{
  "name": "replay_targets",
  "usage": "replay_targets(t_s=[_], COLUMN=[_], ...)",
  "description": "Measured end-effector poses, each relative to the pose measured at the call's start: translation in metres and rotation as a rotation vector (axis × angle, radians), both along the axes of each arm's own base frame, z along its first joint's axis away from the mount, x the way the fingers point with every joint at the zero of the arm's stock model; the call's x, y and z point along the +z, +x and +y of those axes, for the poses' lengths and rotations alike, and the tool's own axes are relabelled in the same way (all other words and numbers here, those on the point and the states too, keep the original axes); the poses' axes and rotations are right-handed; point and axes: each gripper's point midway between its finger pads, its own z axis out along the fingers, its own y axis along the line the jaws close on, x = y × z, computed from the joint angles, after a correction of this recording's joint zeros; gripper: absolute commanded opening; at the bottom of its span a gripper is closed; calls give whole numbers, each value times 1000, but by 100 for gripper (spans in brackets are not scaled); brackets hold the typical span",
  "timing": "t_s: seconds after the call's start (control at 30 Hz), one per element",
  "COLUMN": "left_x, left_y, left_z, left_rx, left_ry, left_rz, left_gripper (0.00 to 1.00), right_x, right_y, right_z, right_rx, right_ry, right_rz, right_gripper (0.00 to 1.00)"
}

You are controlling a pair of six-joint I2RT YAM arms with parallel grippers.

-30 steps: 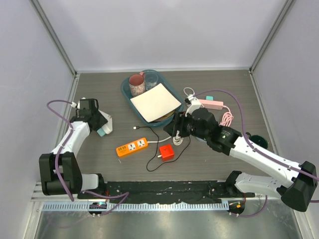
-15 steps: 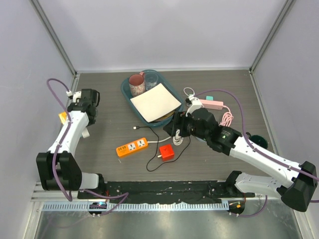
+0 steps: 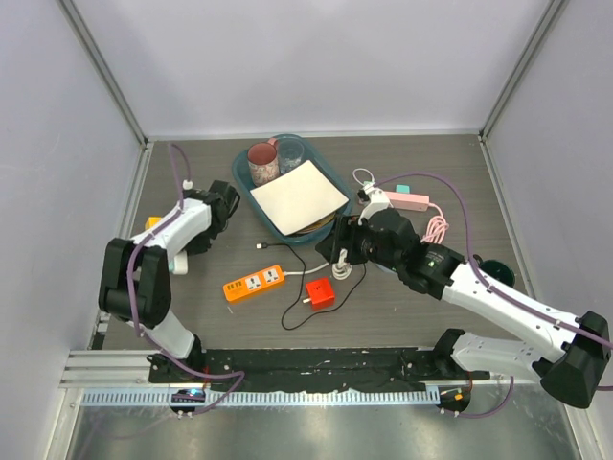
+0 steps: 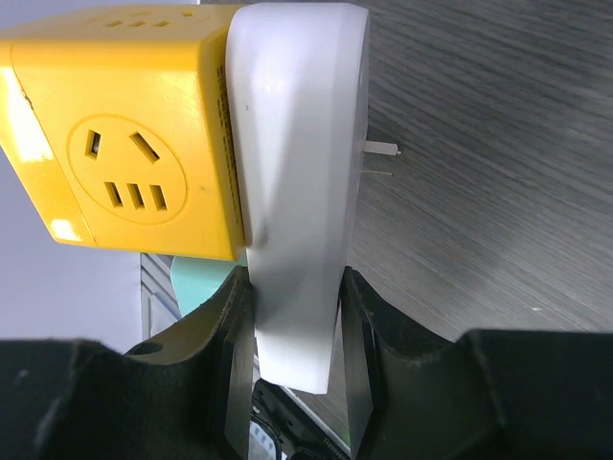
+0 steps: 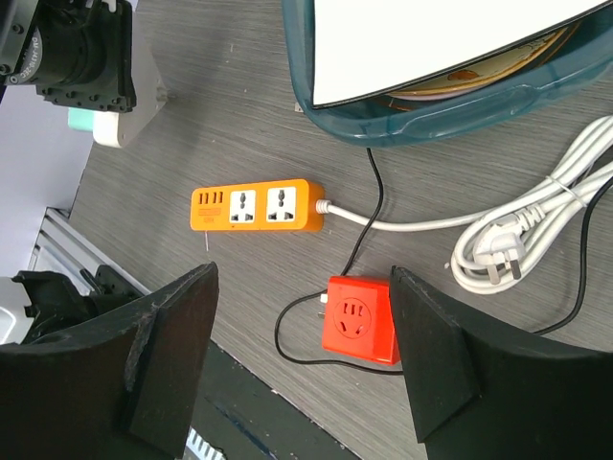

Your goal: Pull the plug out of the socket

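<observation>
Left gripper [image 4: 294,287] was clamped on the white plug [image 4: 292,144], sitting flush against the yellow cube socket [image 4: 124,163] at the table's [image 3: 383,316] 9 o'clock, right gripper [image 5: 302,278] hanging wide open.

Left wrist view: white plug [image 4: 297,192] lower end hidden between left pincer [image 4: 292,297] fingers; its joint with yellow socket cube [image 4: 124,163] visible. Top view: grip hidden under left arm [image 3: 177,225]

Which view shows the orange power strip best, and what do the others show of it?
The right wrist view: the orange power strip lies close and unblocked, both sockets plain. The top view shows it whole but small. The left wrist view does not show it.
</observation>
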Motion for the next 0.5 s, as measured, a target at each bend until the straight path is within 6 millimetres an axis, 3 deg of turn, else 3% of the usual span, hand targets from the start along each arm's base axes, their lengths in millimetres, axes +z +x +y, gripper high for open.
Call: replay_targets(t_s=[0.1,0.13,0.23,0.5], left_x=[0,0,-1,5], left_y=[7,10,18,33], left_z=[-10,-13,-25,-65], left_rx=[-20,-28,-55,-127], left_ry=[-1,0,3,-101], left_rz=[5,7,11,-18], left_gripper=[15,24,39,45], right_x=[1,2,3,0], right_y=[-1,-1,-1,0], right_z=[-2,-3,-4,-8], right_rx=[-4,-5,-11,-26], right_ry=[-1,0,-2,-15], right_rz=[-1,-3,-6,-5], right_gripper=[77,77,77,77])
